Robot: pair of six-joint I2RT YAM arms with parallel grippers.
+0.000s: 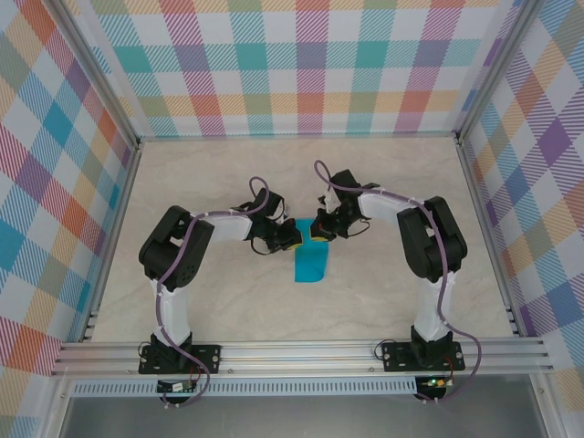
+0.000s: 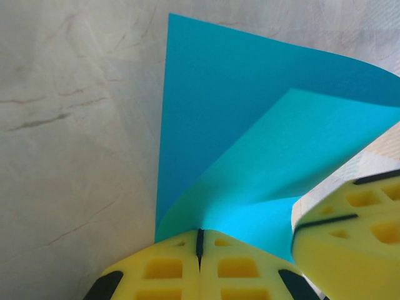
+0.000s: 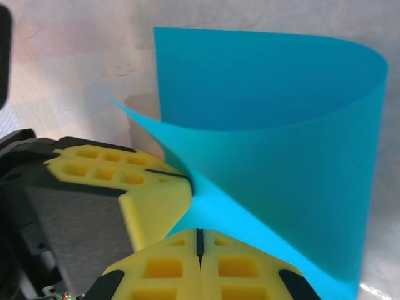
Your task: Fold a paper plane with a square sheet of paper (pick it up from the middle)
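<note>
Both arms bend inward; left gripper (image 2: 200, 240) holds and right gripper (image 3: 200, 239) presses the curled square sheet of paper (image 2: 250, 125).

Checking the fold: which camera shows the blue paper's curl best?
Right wrist: the sheet of paper arches over in a full curve from the right gripper. Left wrist shows one lifted flap; top external shows a small strip.

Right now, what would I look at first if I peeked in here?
The bright teal-blue sheet of paper in the middle of the pale table, curling over like a wave. The left tool holds its left edge and the right tool, both yellow, presses on the sheet. All around stand walls of colourful checks.
</note>
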